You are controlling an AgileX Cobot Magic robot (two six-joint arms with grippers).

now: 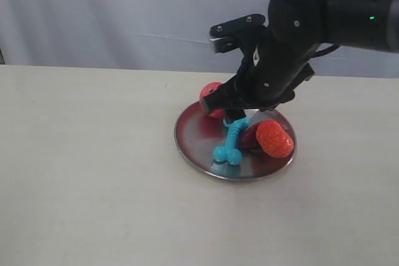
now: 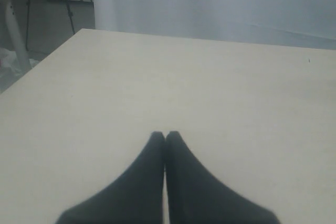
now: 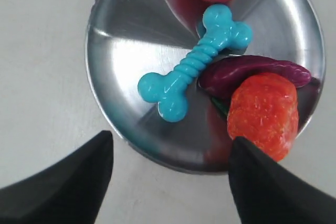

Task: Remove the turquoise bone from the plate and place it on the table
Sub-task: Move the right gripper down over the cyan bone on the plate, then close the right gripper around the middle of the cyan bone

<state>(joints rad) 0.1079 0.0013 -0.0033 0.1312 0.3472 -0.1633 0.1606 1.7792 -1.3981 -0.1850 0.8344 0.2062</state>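
Beige and matte, the broad flat bench (image 1: 81,172) is seen carrying a round shiny steel plate (image 1: 187,147) just right of its middle in the exterior view. The black right tool (image 3: 169,139) is held above this plate with its fingers spread wide apart and nothing between them. The black left tool (image 2: 165,135) is shown with its fingers pressed together, empty, over bare bench well apart from the plate.

On the plate, a red ball (image 1: 209,95) is found at the 11 o'clock rim and a rough orange-red toy (image 1: 274,138) at 3 o'clock. A dark purple elongated toy (image 3: 252,72) is wedged between that toy and the middle. The small turquoise rubber bone (image 1: 232,141) is laid across the plate's middle, one knobbed end pointing toward 6 o'clock and the other toward 12 o'clock, close to the ball. Its ribbed shaft is touched or nearly touched by the purple toy.

The approach is judged to be in hand, with no grasp made yet. A descent is called for next, with the fingers set either side of the ribbed shaft and turned so the purple toy is not pinched. Closing, lifting and a carry to bare bench would then be needed.
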